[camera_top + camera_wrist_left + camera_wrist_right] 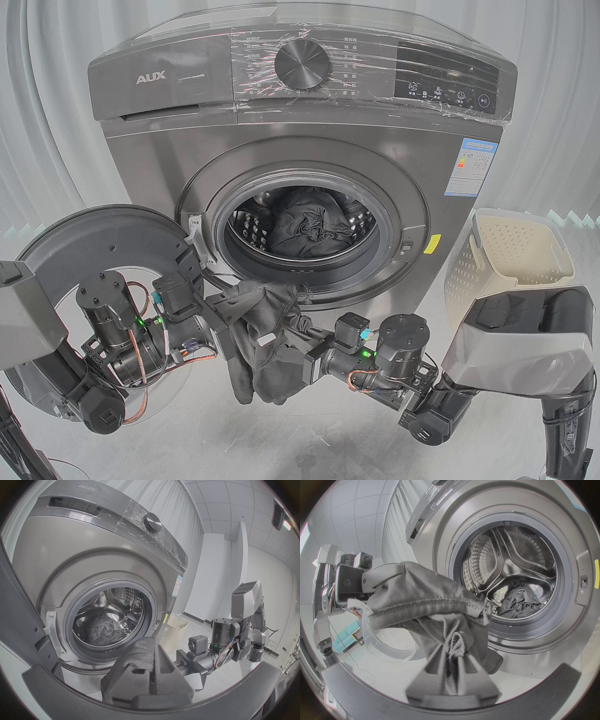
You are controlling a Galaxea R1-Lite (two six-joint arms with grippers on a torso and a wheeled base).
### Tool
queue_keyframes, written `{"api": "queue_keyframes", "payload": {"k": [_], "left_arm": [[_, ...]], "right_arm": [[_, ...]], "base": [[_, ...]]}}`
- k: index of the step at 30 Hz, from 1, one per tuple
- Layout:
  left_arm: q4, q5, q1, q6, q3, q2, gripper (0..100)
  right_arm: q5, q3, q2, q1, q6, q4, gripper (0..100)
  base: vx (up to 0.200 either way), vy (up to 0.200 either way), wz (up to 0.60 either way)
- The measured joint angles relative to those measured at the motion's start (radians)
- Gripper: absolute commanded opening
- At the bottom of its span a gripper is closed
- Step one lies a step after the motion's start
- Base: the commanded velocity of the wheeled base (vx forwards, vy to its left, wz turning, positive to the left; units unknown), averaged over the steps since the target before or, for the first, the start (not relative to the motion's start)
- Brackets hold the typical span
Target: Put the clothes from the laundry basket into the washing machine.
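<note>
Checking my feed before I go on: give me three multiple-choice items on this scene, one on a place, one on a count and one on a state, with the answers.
1. Where is the laundry basket?
A) on the floor beside the washing machine, on the robot's right
B) on top of it
C) inside it

2. How many grippers hold the dark garment in front of the opening?
A) none
B) one
C) two

3. The machine's door is:
A) shut
B) swung open
C) taken off

Answers:
1 A: the head view shows the basket by the machine's front corner.
2 C: the left gripper and the right gripper are each shut on the garment.
3 B: the door stands open on the robot's left.
</note>
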State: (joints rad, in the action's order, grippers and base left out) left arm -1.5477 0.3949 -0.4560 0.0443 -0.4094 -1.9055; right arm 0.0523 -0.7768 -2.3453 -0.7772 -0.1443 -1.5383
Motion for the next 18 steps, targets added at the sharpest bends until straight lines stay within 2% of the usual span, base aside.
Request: {"api": "queue_keyframes", "payload": {"k": [6, 11, 18], "left_arm": [[0.000, -0.009, 0.002, 0.002, 0.000, -0.003, 0], [0.000, -0.019, 0.002, 0.021, -0.002, -0.007, 0], [0.000, -0.021, 0.000, 0.028, -0.007, -0.007, 0]], "right_arm": [[0.000, 0.029, 0.041, -0.008, -0.001, -0.001, 0], [0.000, 0.105, 0.093, -0.005, -0.001, 0.000, 0], [0.001, 0.210, 0.166, 0.018, -0.001, -0.002, 0]], "base": [[0.000, 0.000, 0.00], [0.000, 0.000, 0.00], [0.000, 0.000, 0.00]]}}
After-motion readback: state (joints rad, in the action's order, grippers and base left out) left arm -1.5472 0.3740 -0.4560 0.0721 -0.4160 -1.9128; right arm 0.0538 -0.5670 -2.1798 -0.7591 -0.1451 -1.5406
